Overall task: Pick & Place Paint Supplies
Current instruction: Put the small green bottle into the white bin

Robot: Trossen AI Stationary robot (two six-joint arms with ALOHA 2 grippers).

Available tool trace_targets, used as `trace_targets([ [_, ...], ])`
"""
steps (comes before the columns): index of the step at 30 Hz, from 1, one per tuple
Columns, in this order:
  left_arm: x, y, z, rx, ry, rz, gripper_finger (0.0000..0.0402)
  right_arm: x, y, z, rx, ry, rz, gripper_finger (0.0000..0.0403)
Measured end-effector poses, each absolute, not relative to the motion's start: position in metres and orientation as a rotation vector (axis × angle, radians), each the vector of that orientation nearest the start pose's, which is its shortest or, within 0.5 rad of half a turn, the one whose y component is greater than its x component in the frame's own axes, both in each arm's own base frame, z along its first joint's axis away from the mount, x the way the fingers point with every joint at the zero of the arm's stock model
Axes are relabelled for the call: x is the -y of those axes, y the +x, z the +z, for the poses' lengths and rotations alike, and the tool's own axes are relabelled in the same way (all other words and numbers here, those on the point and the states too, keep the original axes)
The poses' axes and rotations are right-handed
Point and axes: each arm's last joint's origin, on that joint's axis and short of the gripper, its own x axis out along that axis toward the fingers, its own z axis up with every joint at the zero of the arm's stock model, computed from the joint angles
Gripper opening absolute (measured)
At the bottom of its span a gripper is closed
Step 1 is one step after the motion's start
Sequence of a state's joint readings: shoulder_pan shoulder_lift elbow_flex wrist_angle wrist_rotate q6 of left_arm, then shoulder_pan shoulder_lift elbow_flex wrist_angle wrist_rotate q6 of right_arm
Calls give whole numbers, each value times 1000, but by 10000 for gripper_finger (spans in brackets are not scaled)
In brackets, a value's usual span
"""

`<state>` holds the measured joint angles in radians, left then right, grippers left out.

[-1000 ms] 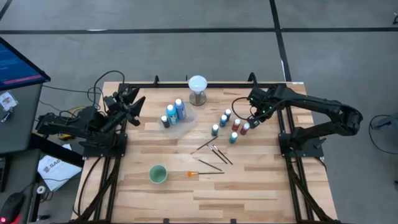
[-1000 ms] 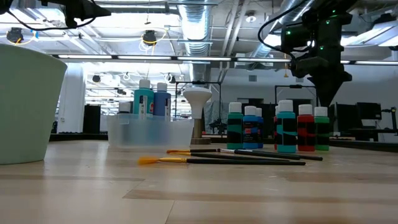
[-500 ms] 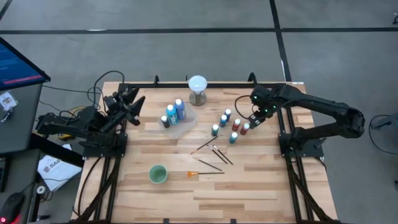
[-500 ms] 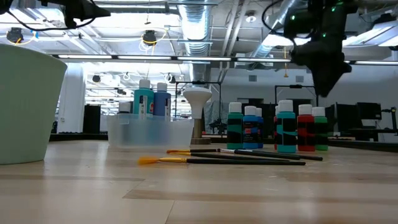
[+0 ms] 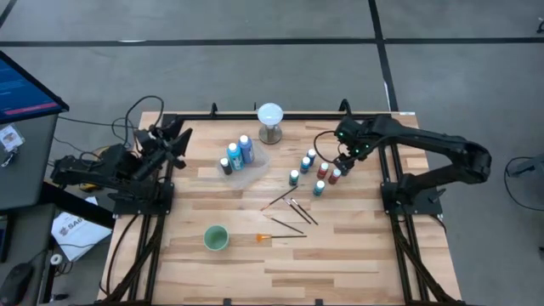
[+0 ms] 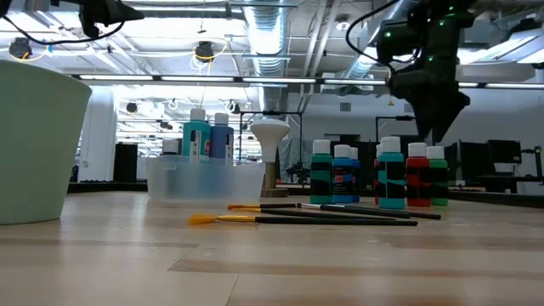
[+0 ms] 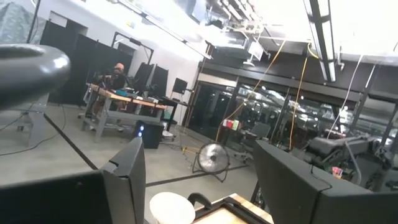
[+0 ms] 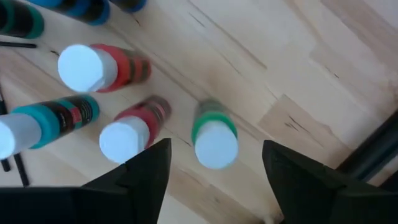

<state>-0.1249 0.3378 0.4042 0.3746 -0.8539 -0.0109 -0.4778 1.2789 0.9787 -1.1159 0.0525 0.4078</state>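
above the green bottle [image 8: 214, 134] the right gripper [image 8: 214, 167] hangs, fingers spread; left gripper [image 5: 177, 141] likewise open

7 white-capped paint bottles [image 5: 312, 174] stand upright in a loose cluster on the right part of the table: teal, blue, red and green. 3 more bottles [image 5: 237, 155] stand in a clear tray. Thin dark brushes [image 5: 290, 212] lie flat nearby, 1 orange-tipped [image 5: 281, 235].

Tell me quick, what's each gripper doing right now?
Left gripper: open, holding nothing.
Right gripper: open, empty, above a green bottle.
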Motion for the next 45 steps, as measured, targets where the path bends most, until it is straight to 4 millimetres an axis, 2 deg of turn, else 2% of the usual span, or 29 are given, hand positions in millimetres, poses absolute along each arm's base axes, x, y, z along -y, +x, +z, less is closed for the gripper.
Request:
trace_targets([
  [5, -11, 91, 305, 407, -226, 714, 205, 100, 189, 241, -1323, 624, -716, 239],
  [11, -11, 91, 305, 408, -226, 714, 203, 96, 183, 219, -1360, 640, -728, 235],
  [17, -11, 90, 305, 406, -225, 729, 202, 97, 183, 211, -1331, 644, -733, 227],
  [21, -11, 90, 304, 405, -224, 730, 202, 96, 182, 209, -1340, 650, -738, 191],
  [26, -11, 90, 304, 404, -224, 734, 200, 96, 182, 209, -1338, 649, -738, 108],
  [33, -11, 90, 304, 403, -227, 750, 199, 96, 182, 211, -1342, 638, -728, 107],
  [35, -11, 90, 304, 402, -227, 752, 199, 97, 184, 219, -1320, 631, -725, 107],
  [38, -11, 90, 304, 402, -227, 752, 199, 103, 188, 241, -1247, 597, -762, 107],
  [45, -11, 90, 304, 402, -227, 752, 199, 116, 207, 309, -1050, 502, -816, 107],
])
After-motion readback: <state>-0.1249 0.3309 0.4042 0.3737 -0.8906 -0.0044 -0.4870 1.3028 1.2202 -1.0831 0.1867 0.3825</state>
